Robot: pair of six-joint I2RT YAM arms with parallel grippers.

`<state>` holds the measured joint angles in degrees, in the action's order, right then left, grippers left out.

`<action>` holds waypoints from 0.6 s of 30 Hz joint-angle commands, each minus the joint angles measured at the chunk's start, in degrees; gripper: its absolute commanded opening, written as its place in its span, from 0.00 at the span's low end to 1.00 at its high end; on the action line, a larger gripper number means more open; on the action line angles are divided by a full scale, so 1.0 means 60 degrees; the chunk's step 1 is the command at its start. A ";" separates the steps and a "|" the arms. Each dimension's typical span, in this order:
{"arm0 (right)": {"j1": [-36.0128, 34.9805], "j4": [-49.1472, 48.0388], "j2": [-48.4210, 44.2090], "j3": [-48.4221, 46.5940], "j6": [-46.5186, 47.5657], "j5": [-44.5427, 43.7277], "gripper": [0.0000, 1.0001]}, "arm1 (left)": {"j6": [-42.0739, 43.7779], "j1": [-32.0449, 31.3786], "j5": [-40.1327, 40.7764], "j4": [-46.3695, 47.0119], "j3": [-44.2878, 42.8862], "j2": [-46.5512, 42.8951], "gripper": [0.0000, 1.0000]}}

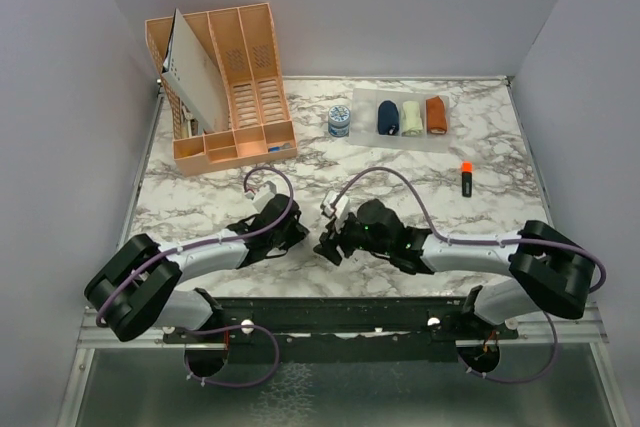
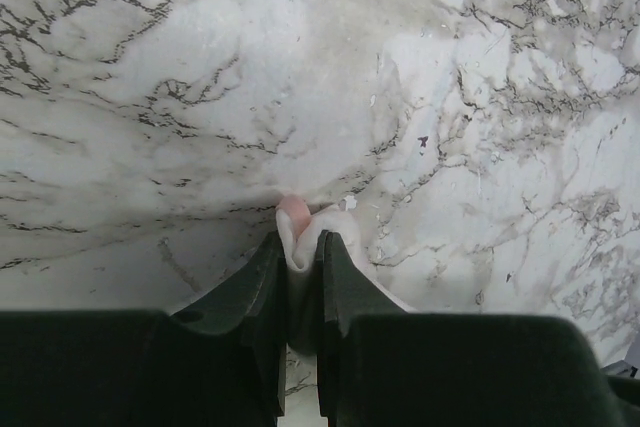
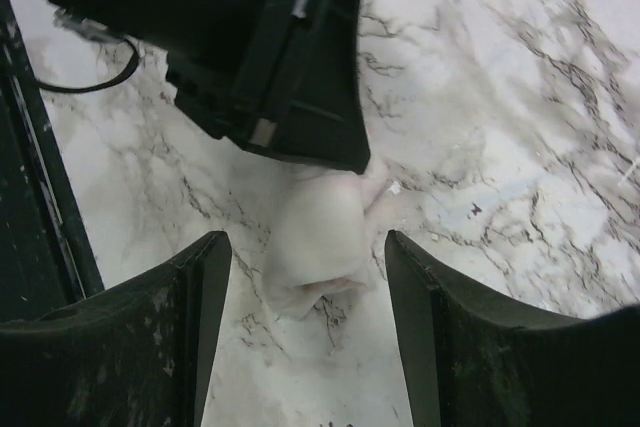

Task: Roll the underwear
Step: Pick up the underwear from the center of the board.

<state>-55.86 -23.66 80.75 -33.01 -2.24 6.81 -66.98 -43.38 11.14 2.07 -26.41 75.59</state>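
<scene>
The whitish-pink underwear [image 2: 296, 215] lies bunched into a soft roll [image 3: 320, 242] on the marble table, near the front edge between the two arms. My left gripper [image 2: 300, 242] is shut on one end of it, with a fold of cloth pinched between the jaws. The right gripper [image 3: 305, 247] stands open, its fingers on either side of the roll's free end and not touching it. In the top view the two grippers [image 1: 295, 232] [image 1: 328, 239] meet nose to nose and hide the cloth. A navy blue underwear roll [image 1: 388, 117] lies at the back.
Beside the navy roll lie a cream bundle [image 1: 411, 118] and a rust-orange bundle [image 1: 436, 114], with a small round tin [image 1: 339, 122] to their left. An orange rack [image 1: 225, 87] stands at the back left. A marker [image 1: 466, 179] lies to the right.
</scene>
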 commanded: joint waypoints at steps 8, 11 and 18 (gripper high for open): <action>-0.1496 0.0010 0.2263 -0.1255 0.3046 -0.1913 0.65 | 0.0206 -0.0011 0.0199 -0.1589 -0.0102 -0.0062 0.08; -0.1544 0.0066 0.2760 -0.1295 0.3245 -0.1950 0.54 | 0.0233 -0.0007 0.0158 -0.1630 -0.0109 -0.0100 0.10; -0.1604 0.0522 0.2701 -0.0557 0.2473 -0.1941 0.38 | 0.0504 0.0135 0.0169 -0.1978 -0.0294 -0.0416 0.44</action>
<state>-65.04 -23.94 96.90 -39.57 14.50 -3.40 -66.08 -43.22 11.20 -3.14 -27.66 74.30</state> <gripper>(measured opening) 0.396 0.328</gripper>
